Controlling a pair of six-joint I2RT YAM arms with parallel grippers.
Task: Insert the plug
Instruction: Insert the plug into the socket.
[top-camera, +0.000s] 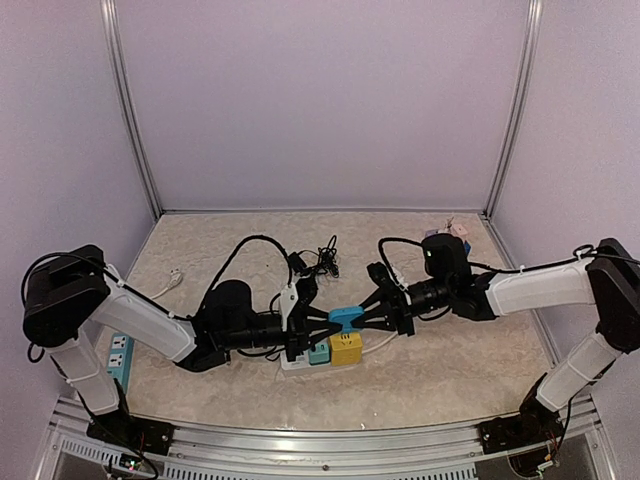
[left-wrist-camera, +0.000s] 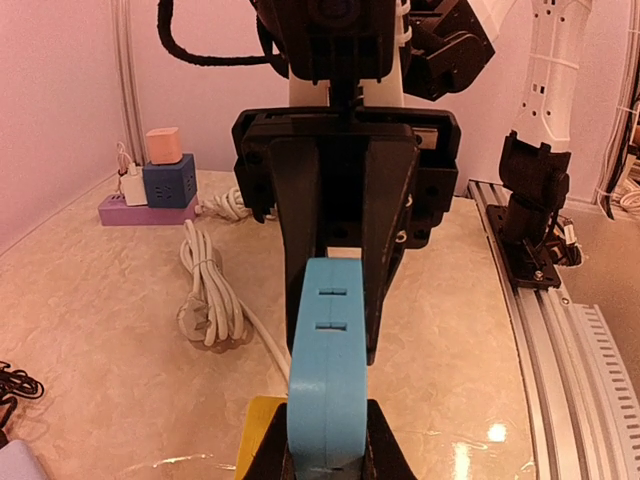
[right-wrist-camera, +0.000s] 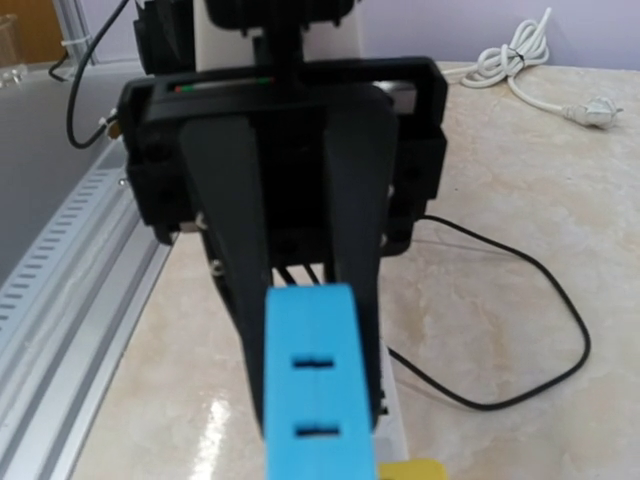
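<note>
fingers of the left gripper (top-camera: 322, 320) and the right gripper (top-camera: 368, 316) pinch the blue plug (top-camera: 345, 318) from opposite ends, its long axis running left to right between them. it hangs just above the yellow cube (top-camera: 347, 348) and teal adapter (top-camera: 319, 352) on the white power strip (top-camera: 296, 363), so seating it likely means going down.

A coiled white cable (left-wrist-camera: 205, 290) lies near a purple strip (left-wrist-camera: 125, 210) carrying a blue cube (left-wrist-camera: 168, 182).
</note>
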